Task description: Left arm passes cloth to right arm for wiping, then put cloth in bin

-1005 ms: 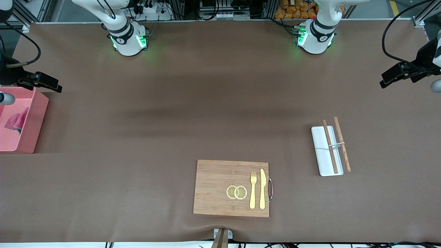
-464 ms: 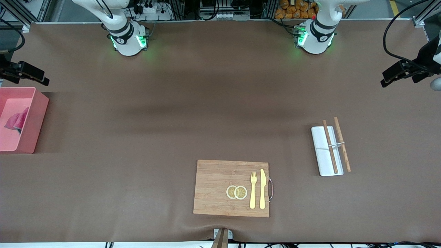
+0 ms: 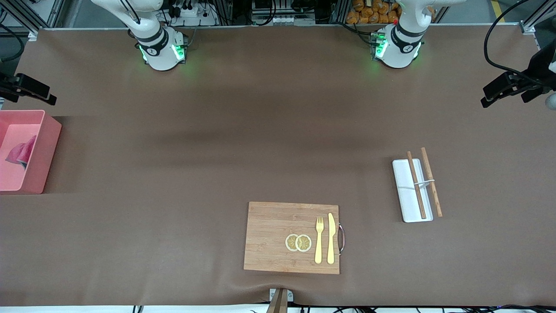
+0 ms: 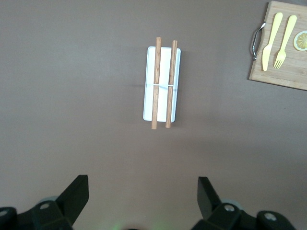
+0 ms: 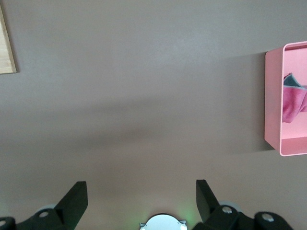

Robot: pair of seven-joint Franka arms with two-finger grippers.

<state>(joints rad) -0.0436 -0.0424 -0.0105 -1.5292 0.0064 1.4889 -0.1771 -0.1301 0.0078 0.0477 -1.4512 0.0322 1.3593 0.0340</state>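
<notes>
The cloth (image 3: pixel 19 153) lies crumpled inside the bin (image 3: pixel 43 152), magenta side up with a strip of its dark side showing. The bin stands at the right arm's end of the table, against that end edge and about midway between the robots' edge and the front-camera edge. Its long axis runs from the robots' edge toward the front-camera edge.

The right gripper (image 5: pixel 141 201) hangs high over bare table near the corner formed by the robots' edge and the right arm's end edge. Its fingers (image 5: pixel 76 199) are spread wide and hold nothing. The bin lies just beside this gripper, offset toward the front-camera edge, and the two do not touch. The right arm is by far the nearer arm to the cloth.

The left gripper (image 4: pixel 143 201) waits high over the left arm's end of the table, fingers likewise spread and empty, above the white tray (image 4: pixel 162 84) that carries two wooden sticks (image 4: pixel 156 84). It is well apart from the bin.

Judgement: with the cloth in the bin and both grippers released, the task appears complete. Any remaining move starts already clear of the bin wall.
</notes>
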